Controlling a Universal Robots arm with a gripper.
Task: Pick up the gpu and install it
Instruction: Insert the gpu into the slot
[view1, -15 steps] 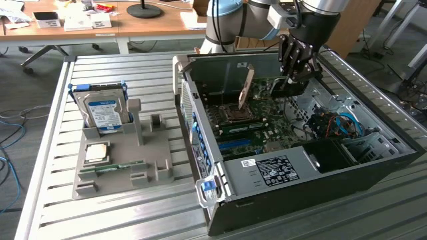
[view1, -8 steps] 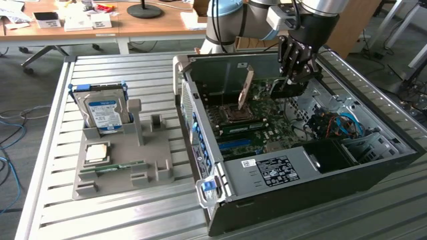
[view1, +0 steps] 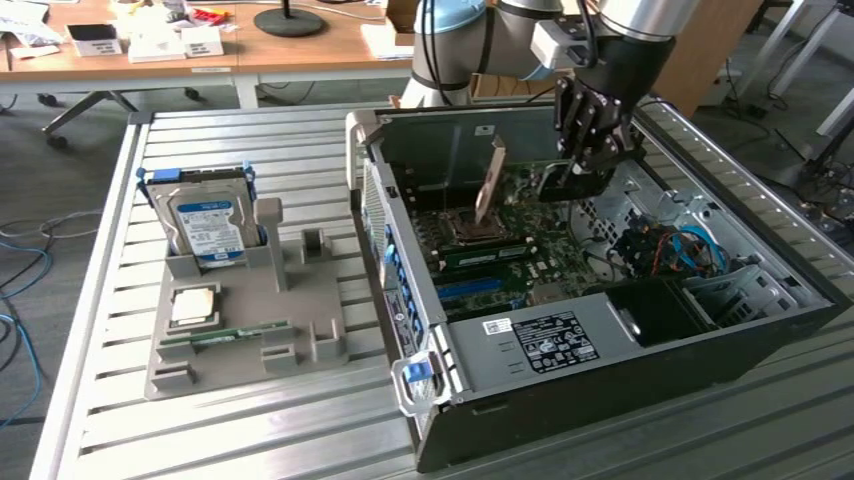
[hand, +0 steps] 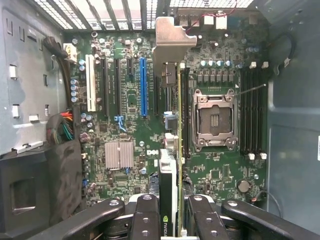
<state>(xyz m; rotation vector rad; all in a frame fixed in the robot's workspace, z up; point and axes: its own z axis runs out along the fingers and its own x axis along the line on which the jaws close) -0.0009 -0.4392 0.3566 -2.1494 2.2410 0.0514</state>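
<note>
A: Whereabouts of the gpu (hand: 170, 175)?

B: Pinched edge-on between the fingers (hand: 145, 210) of the gripper (hand: 171, 205), jaws part-closed against its two faces. Hangs inside the computer case (view1: 601, 410), over the motherboard (hand: 125, 115), between the blue slot (hand: 143, 85) and the CPU socket (hand: 214, 120). Appears not yet seated.

A: Likely ways to fail from here?

B: By judgement only. Could land beside the slot rather than in it, given a slight offset or tilt, and then bear on nearby capacitors or the socket frame. Could snag the metal end bracket (hand: 170, 40) on the rear wall of the case. Could pivot in the pinch, being gripped near the end opposite the bracket.

A: Hidden or hard to read?

B: Concealed beneath the card's own body: its contact edge. Covered along most of its length: the receiving slot, hence impossible to confirm alignment. Hard to judge: height above the board. Masked in the exterior view by the gripper: much of the card. Outside the case, toward the exterior view's left: hard drive (view1: 214, 220) and memory stick (view1: 227, 335) on a grey holder (view1: 247, 365).
</note>
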